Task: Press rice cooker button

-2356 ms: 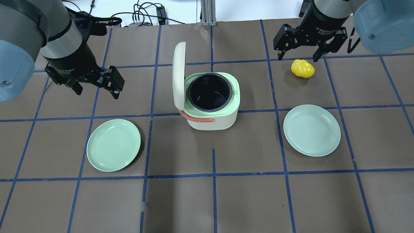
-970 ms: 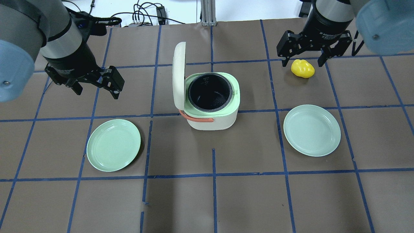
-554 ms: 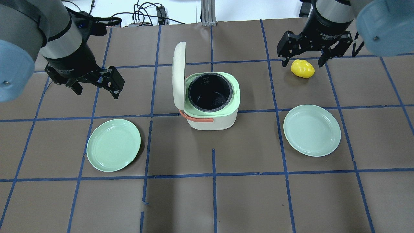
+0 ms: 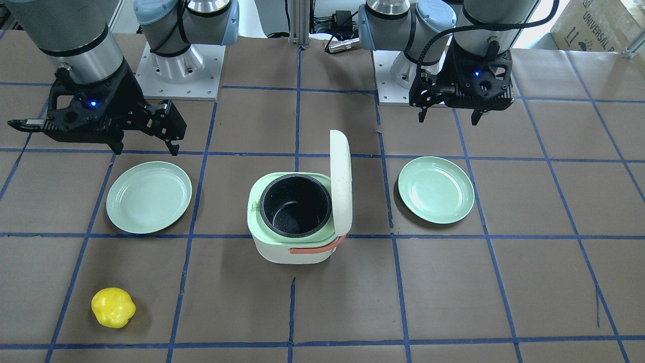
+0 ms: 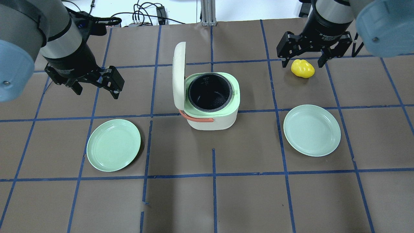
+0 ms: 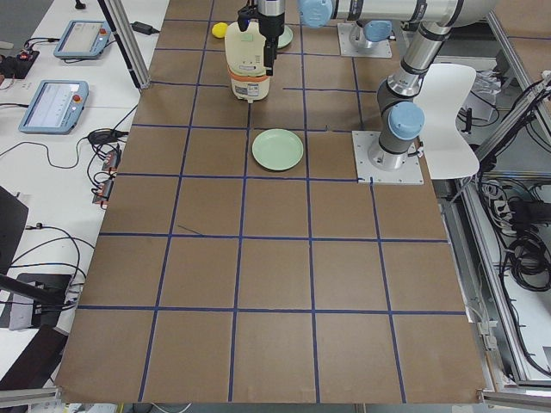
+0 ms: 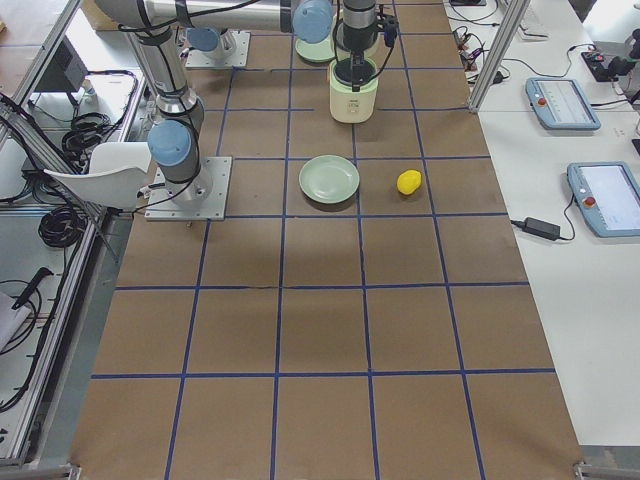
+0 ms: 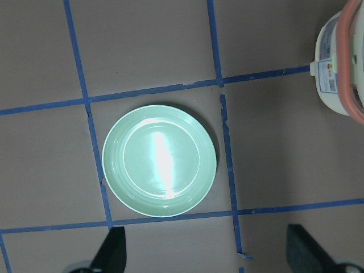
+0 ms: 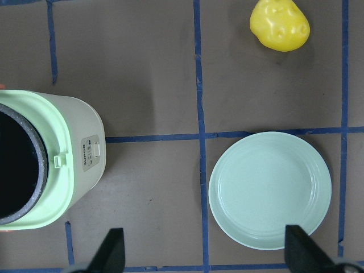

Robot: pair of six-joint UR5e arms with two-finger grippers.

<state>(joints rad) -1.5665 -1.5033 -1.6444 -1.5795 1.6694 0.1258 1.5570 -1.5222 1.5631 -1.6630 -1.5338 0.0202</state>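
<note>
The white rice cooker (image 5: 213,120) stands mid-table with its lid upright and open, showing the mint-green rim, black pot and orange-red handle. It also shows in the front view (image 4: 282,252) and in the right wrist view (image 9: 74,148), where a small panel and latch face the right plate. My left gripper (image 5: 97,94) is open and empty, hovering left of the cooker; in the left wrist view (image 8: 209,256) it is above a green plate. My right gripper (image 5: 302,63) is open and empty, hovering to the cooker's right; the right wrist view (image 9: 207,256) confirms this.
A green plate (image 5: 114,145) lies to the cooker's left and another (image 5: 312,130) to its right. A yellow lumpy object (image 5: 302,69) lies beyond the right plate, also seen in the front view (image 4: 113,307). Blue tape lines grid the brown table.
My right gripper has shifted slightly over the last seconds and stays open. The left gripper, cooker, plates and yellow object have not moved.
</note>
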